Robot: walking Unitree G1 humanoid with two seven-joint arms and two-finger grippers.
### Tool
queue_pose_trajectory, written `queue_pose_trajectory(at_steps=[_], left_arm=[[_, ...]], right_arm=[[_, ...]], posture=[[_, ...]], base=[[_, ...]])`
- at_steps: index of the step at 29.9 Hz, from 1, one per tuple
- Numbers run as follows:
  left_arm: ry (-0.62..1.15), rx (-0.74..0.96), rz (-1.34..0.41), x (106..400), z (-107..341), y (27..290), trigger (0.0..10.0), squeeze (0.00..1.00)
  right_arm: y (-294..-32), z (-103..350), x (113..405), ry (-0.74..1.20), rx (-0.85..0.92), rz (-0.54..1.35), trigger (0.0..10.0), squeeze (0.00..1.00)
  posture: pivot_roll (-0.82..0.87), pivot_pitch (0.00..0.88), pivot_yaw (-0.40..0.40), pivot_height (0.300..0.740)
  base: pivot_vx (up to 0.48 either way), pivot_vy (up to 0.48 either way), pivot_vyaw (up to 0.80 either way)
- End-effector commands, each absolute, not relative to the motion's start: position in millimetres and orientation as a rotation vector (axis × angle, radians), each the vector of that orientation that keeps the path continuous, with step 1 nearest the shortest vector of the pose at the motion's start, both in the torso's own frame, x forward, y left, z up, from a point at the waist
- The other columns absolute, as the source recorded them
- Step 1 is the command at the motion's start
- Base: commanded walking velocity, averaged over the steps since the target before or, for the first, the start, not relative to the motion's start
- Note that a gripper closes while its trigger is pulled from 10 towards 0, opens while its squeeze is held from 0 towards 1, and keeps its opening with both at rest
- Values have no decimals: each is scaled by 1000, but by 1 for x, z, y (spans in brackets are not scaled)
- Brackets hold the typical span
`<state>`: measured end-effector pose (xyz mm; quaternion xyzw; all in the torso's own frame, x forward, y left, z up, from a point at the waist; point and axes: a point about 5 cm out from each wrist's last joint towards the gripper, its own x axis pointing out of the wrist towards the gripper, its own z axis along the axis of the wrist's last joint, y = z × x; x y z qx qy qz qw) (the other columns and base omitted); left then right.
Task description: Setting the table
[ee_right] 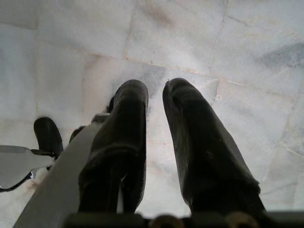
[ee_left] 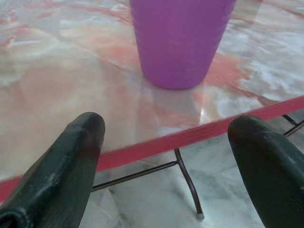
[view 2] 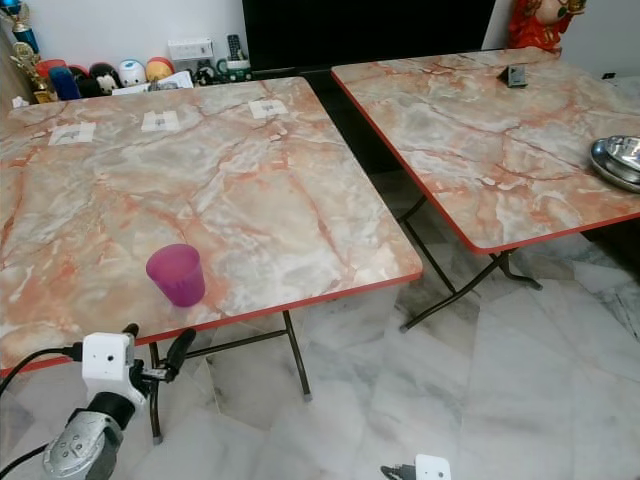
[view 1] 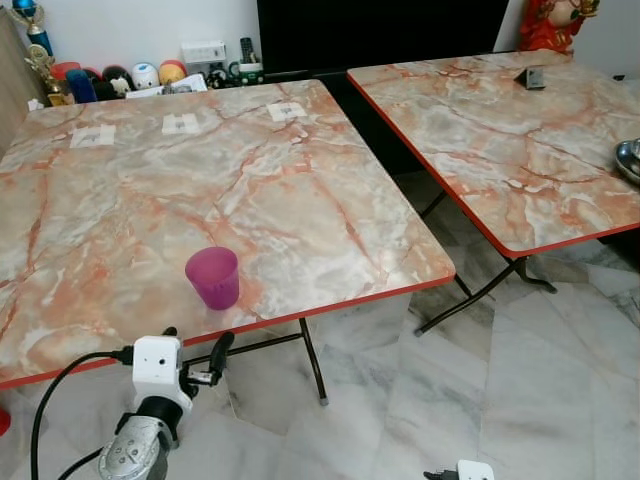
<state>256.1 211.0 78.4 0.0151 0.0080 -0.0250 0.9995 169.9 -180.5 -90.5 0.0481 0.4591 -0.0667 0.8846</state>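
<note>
A translucent purple cup point(view 1: 213, 277) stands upright on the left marble table point(view 1: 150, 200), close to its red front edge. My left gripper point(view 1: 197, 340) hovers just off that edge, in front of the cup and slightly below the tabletop. It is open with nothing between its fingers. In the left wrist view the cup point(ee_left: 178, 40) sits straight ahead between the two spread fingertips point(ee_left: 85, 130), a short way beyond them. My right gripper point(ee_right: 156, 88) hangs idle, pointing down at the tiled floor with its fingers together.
A second marble table point(view 1: 500, 140) stands to the right, carrying a metal bowl point(view 2: 618, 160) at its right edge and a small dark object point(view 1: 530, 77). Three white paper labels point(view 1: 180, 123) lie along the left table's far side. Black folding legs point(view 1: 313, 365) stand under the front edge.
</note>
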Motion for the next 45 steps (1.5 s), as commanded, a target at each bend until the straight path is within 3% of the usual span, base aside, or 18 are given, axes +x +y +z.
queue_pose_trajectory(at_steps=[1,7,16,29,45], left_arm=[[8,53,-42,256,78,211,10000,0],[-41,65,31,251,84,223,10000,0],[-36,82,68,235,82,231,10000,0],[-57,64,-16,260,88,217,10000,0],[-6,90,-97,282,80,200,10000,0]], right_arm=[[-182,-94,161,988,94,-143,10000,0],[-176,-94,163,987,94,-134,10000,0],[-175,-94,164,980,94,-124,10000,0],[-158,-88,180,959,103,-116,10000,0],[-173,-93,166,972,100,-133,10000,0]], posture=[[78,95,-29,740],[75,90,-26,740],[92,89,-26,740],[77,99,-21,740],[65,102,-20,740]], base=[[0,0,-781],[0,0,-776],[0,0,0],[0,0,0],[0,0,0]])
